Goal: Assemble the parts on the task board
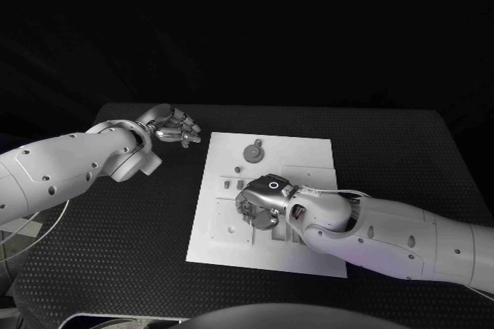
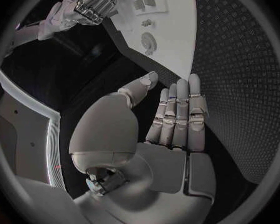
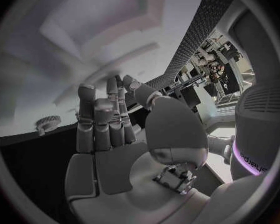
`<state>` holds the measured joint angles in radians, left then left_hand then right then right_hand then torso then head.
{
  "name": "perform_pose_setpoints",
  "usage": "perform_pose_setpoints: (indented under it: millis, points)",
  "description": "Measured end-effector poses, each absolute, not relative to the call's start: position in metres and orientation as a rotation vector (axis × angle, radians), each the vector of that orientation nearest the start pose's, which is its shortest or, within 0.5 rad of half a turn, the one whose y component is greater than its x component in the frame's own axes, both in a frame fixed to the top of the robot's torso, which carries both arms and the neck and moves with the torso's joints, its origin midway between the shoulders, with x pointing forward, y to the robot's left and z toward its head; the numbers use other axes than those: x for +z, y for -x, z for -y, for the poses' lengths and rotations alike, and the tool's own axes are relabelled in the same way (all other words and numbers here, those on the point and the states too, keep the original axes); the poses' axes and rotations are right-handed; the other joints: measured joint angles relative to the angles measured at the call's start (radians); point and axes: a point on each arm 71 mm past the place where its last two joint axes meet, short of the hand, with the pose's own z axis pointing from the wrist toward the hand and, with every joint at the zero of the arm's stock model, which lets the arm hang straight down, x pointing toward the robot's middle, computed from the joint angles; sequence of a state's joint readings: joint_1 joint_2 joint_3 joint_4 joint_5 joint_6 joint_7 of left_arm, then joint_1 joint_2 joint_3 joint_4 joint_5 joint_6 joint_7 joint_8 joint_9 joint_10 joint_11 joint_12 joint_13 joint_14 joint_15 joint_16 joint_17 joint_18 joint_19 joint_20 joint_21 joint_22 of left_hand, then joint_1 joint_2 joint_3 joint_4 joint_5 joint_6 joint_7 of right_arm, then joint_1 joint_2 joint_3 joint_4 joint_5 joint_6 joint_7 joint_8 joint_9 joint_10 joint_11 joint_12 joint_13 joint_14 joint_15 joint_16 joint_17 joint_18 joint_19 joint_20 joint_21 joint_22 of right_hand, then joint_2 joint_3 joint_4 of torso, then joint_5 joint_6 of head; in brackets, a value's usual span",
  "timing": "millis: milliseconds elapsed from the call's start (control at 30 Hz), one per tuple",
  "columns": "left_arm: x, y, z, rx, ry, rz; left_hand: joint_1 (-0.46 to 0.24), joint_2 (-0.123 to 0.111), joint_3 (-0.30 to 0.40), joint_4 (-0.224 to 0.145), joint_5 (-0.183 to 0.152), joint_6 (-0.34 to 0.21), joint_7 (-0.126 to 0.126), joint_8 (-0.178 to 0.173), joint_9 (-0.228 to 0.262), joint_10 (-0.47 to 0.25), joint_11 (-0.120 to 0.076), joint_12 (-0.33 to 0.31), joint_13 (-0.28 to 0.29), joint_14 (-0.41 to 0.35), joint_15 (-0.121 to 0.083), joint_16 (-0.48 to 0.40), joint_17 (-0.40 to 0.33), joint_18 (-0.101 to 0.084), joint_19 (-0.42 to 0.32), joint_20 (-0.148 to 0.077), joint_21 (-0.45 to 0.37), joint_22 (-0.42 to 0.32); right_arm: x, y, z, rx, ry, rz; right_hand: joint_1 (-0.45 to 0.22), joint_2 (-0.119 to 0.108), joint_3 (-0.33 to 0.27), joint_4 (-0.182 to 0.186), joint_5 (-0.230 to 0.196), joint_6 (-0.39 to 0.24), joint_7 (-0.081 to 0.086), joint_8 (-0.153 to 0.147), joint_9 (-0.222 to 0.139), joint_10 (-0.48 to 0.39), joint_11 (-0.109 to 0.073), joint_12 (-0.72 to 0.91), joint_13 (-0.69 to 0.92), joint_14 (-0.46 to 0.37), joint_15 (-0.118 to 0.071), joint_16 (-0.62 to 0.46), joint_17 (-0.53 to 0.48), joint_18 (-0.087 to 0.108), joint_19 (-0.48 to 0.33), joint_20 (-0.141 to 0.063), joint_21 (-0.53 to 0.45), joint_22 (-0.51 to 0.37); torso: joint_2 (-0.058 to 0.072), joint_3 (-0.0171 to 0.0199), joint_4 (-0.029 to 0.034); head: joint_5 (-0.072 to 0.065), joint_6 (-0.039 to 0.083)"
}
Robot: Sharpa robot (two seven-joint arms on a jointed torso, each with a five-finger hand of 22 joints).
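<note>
Table (image 1: 134, 229): black, dotted mat surface, dark bkgd all round.
Task board (image 1: 309, 161): white plate, mid-table, long side running away from robot; also seen in left wrist view (image 2: 177, 30) and close up in right wrist view (image 3: 65, 74).
Left arm: comes in from robot's left, wrist bent toward the board's far-left corner.
Left hand (image 1: 170, 125): off the board, over bare table just beside that corner. Left wrist view (image 2: 171, 119) shows fingers straight and side by side, thumb apart, palm bare – holds nothing, open pose.
Right arm: reaches in from robot's right, forearm crossing the board's near-right part and covering it.
Right hand (image 1: 263, 200): over board centre, palm down, fingers curled toward the surface. In right wrist view (image 3: 115, 134) fingers stretch up close together, thumb alongside, fingertips (image 3: 87, 92) near the board; nothing seen in the palm. Whether the tips pinch a part – can't tell, hidden under the hand.
Round part (image 1: 253, 153): grey disc on board's far half, w/ small piece just beyond it; well apart from both hands. Also in left wrist view (image 2: 149, 42).
Small parts (image 1: 232, 179): few grey pieces on board's left-centre, just beside right hand.
Toothed disc (image 3: 48, 122): seen edge-on at the board's edge in right wrist view, beside the right hand's fingers.
In the way: right hand and forearm hide the slots and pieces on board's near-centre.
</note>
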<state>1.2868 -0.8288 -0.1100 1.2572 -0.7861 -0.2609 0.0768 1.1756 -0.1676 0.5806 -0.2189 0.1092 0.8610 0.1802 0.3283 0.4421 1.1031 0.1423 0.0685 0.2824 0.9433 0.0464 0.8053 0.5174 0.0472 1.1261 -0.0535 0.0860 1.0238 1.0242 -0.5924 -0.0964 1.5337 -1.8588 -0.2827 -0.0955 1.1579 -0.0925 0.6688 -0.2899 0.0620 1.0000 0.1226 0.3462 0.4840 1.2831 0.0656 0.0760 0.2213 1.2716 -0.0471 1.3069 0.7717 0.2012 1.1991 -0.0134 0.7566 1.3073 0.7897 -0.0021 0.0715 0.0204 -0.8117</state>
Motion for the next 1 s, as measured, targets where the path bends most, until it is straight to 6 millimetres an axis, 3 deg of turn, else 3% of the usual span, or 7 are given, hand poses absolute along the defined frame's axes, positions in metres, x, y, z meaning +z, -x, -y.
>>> perform_pose_setpoints:
  millis: [167,233,367,733,1000]
  points:
    - [-0.182,-0.536,-0.281,-0.834,0.46,-1.716,0.0,0.0,0.0,0.0,0.0,0.0,0.0,0.0,0.0,0.0,0.0,0.0,0.0,0.0,0.0,0.0,0.001,0.0,0.0,0.0,0.0,-0.001,-0.27,-0.408,0.065,0.8,0.638,-1.641,0.006,-0.071,-0.006,0.003,0.008,-0.067,0.027,-0.04,-0.018,-0.05,0.015,-0.008,-0.02,-0.009,0.022,0.0,0.002,0.0,-0.007,-0.001,-0.006,0.0,0.0,0.0,-0.0001,-0.001,0.0]
    - [-0.182,-0.536,-0.281,-0.833,0.46,-1.716,0.0,0.0,0.0,0.0,0.0,0.0,0.0,0.0,0.0,0.001,-0.001,0.0,0.0,0.0,0.0,0.0,0.001,0.0,0.0,0.0,0.0,-0.001,-0.27,-0.408,0.066,0.803,0.632,-1.64,0.0,-0.088,-0.009,0.005,0.008,-0.084,0.041,-0.052,-0.024,-0.061,0.02,-0.008,-0.03,-0.009,0.027,0.0,0.003,0.0,-0.008,-0.001,-0.006,0.0,0.0,0.0,0.0,-0.001,0.0]
    - [-0.182,-0.536,-0.282,-0.833,0.46,-1.716,0.0,0.0,0.0,0.0,0.0,0.0,0.0,0.0,0.0,0.001,-0.001,0.0,-0.001,0.0,0.0,0.0,0.001,0.0,0.0,0.0,0.0,-0.001,-0.27,-0.408,0.068,0.808,0.619,-1.635,-0.022,-0.12,-0.016,0.011,0.008,-0.118,0.05,-0.071,-0.033,-0.095,0.025,-0.01,-0.036,-0.019,0.04,0.0,0.003,-0.001,-0.013,0.001,-0.011,0.0,0.0,0.0004,0.0,-0.001,0.001]
    - [-0.182,-0.536,-0.283,-0.831,0.461,-1.716,0.0,0.0,0.0,0.0,0.0,0.0,0.0,0.0,0.0,0.001,-0.002,0.0,-0.001,0.0,0.0,0.0,0.002,0.0,0.0,0.0,0.0,-0.001,-0.265,-0.405,0.094,0.79,0.581,-1.631,-0.027,-0.125,-0.019,0.014,0.008,-0.137,0.061,-0.073,-0.036,-0.117,0.047,-0.011,-0.042,-0.018,0.046,0.0,0.004,-0.009,-0.017,0.005,-0.011,0.0,0.0,0.0005,-0.0001,-0.004,0.006]
    - [-0.182,-0.536,-0.283,-0.829,0.462,-1.715,0.0,0.0,0.0,0.0,0.0,0.0,0.0,0.0,-0.001,0.001,-0.002,0.0,-0.001,0.0,0.0,0.0,0.003,0.0,0.0,0.0,0.0,-0.001,-0.214,-0.415,0.115,0.812,0.476,-1.523,-0.027,-0.125,-0.012,0.027,0.008,-0.129,0.055,-0.067,-0.036,-0.112,0.043,0.004,-0.04,-0.013,0.041,0.0,0.004,-0.009,-0.008,0.007,-0.011,0.0,0.0,0.0018,-0.0012,-0.01,0.015]
